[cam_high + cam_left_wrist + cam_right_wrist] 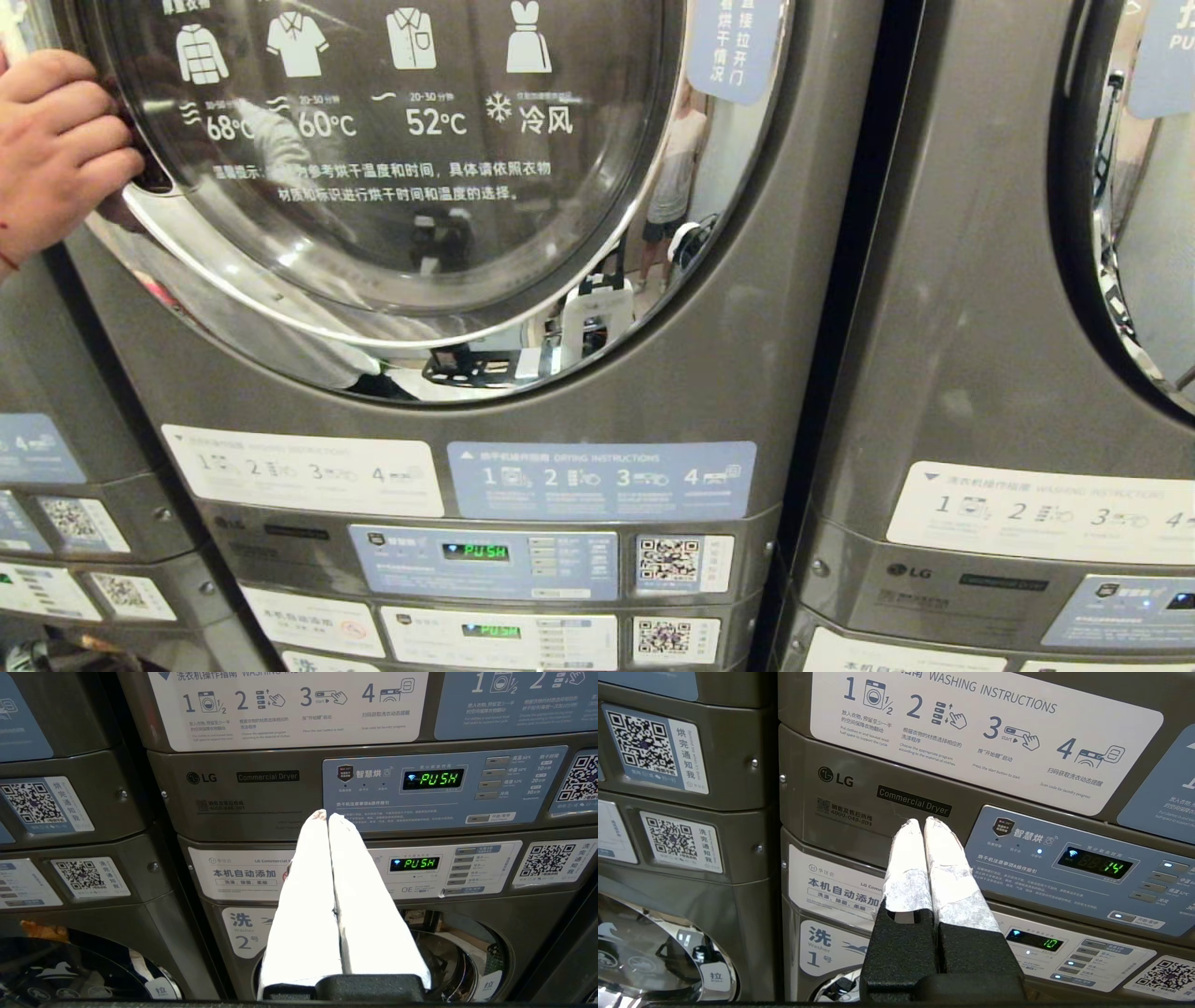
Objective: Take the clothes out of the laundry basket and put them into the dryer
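My left gripper (327,816) is fully closed, its white-wrapped fingers (303,896) pressed together, holding nothing. It points at the dryer's control panel (444,788), just ahead of the tips. My right gripper (923,823) is likewise closed and empty, aimed at a neighbouring machine's panel (1064,868). Above both, a person's hand (56,149) grips the edge of the dryer door (401,159). Clothes and basket are not visible.
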